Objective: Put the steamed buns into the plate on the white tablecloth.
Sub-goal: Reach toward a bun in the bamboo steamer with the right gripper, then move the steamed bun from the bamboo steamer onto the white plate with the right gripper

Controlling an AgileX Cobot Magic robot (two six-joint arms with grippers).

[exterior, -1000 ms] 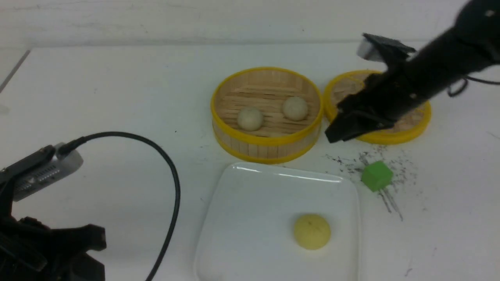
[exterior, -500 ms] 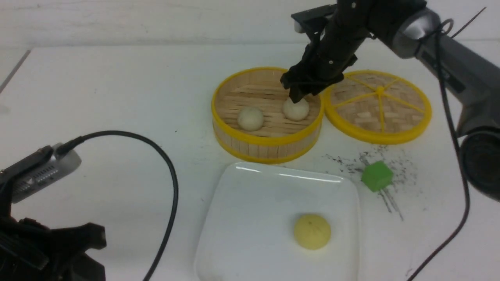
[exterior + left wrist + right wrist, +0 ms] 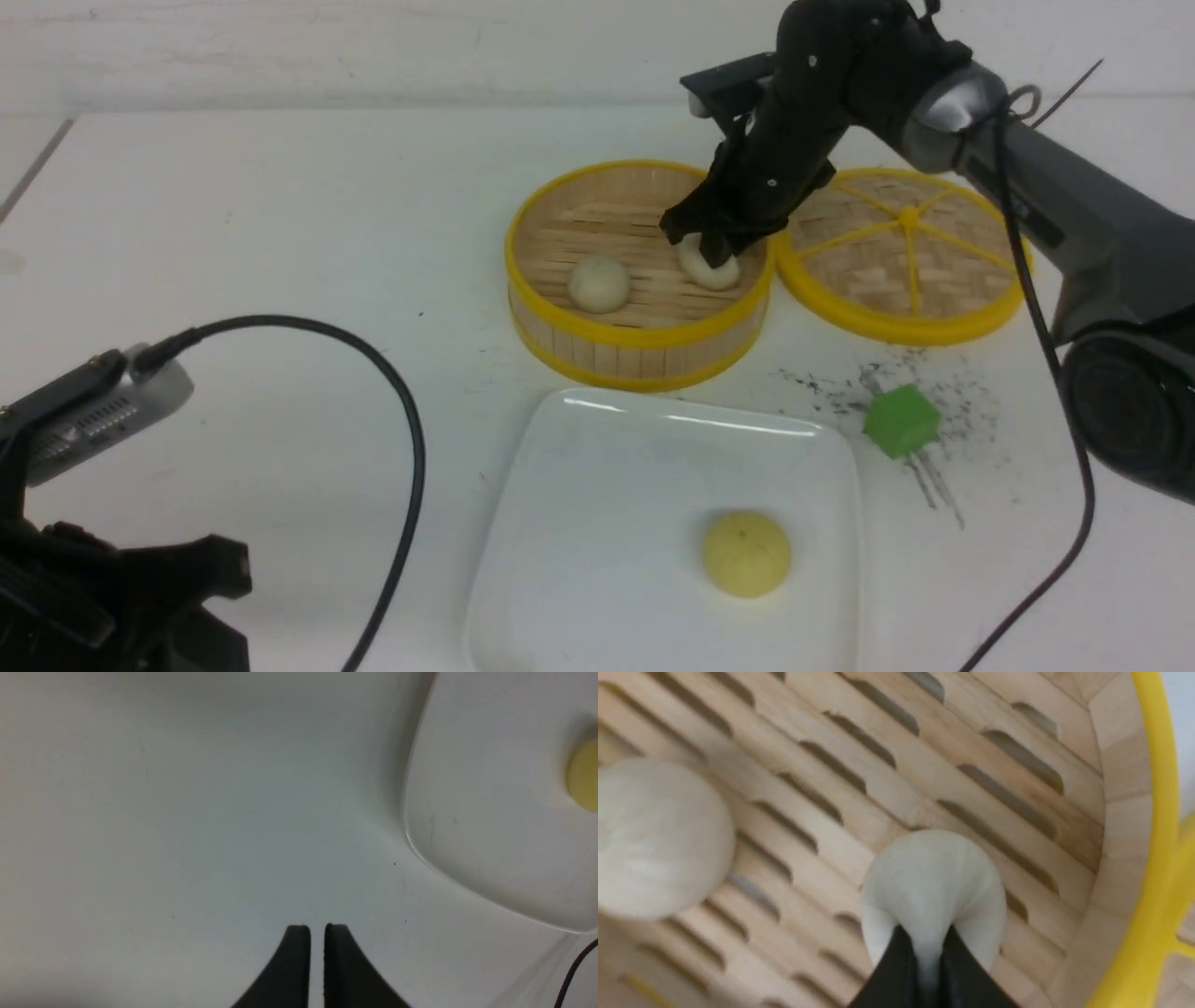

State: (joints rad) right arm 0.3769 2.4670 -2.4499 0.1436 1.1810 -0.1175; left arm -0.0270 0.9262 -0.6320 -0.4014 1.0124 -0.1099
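My right gripper [image 3: 711,254] has dropped lower into the bamboo basket [image 3: 635,338] than it was half a second ago, when it hung just over the steamed buns [image 3: 598,284] with its jaws apart; a second ago that arm was still out over the woven lid [image 3: 906,252]. Now the jaws are clenched on the right bun [image 3: 717,273]. In the right wrist view the black fingertips [image 3: 896,970] dig into its near side and the dough bulges around them. It still sits on the basket slats, near the wall on the lid's side. The left bun [image 3: 658,835] lies apart from it on the slats and has not moved. The plate [image 3: 560,467] on the white tablecloth [image 3: 280,215] holds only the yellow bun [image 3: 746,553], as before, and the green cube [image 3: 900,421] is where it was. My left gripper [image 3: 317,933] hangs over bare cloth beside the plate's corner [image 3: 467,812], its jaws all but closed with a thin slit between them, holding nothing.
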